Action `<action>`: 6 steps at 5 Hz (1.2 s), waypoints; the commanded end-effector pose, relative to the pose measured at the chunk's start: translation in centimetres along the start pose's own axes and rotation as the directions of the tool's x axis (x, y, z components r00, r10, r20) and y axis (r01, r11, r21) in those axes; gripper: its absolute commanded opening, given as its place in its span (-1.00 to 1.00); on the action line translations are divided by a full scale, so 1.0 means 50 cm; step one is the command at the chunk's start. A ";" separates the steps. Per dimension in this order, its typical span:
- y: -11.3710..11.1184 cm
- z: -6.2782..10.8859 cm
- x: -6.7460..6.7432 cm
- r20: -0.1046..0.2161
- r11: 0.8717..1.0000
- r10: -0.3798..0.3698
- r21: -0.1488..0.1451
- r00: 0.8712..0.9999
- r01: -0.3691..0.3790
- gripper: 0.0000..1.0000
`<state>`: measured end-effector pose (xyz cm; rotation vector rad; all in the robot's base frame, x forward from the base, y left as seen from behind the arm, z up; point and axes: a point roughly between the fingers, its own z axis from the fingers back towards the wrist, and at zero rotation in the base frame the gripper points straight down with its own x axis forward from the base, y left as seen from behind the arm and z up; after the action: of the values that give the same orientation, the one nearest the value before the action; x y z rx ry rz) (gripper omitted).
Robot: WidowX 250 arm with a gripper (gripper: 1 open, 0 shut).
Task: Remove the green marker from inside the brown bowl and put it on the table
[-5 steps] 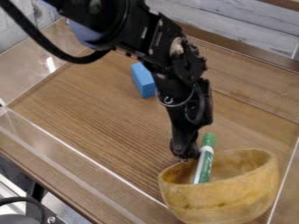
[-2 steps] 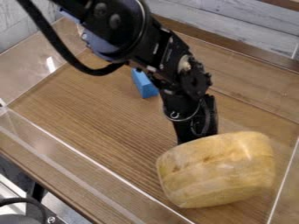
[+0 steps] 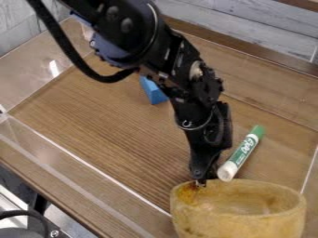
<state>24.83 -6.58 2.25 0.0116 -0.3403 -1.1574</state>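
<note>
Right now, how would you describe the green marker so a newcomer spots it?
On the wood-grain table, find the round tan bowl. Just beyond its rim, beside the black gripper, lies a slim white marker with one green end, unlike the blue block.

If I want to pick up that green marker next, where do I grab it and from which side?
Grip the green marker around the middle of its white barrel, coming from above with the fingers on its two long sides. It is slim and lies lengthwise away from the bowl, so the far half looks the freer part to close on.
</note>
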 end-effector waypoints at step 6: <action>0.029 0.005 -0.021 -0.006 1.000 -0.006 0.008 1.000 0.006 -1.00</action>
<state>25.09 -5.29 2.04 0.0067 -0.3213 -1.1557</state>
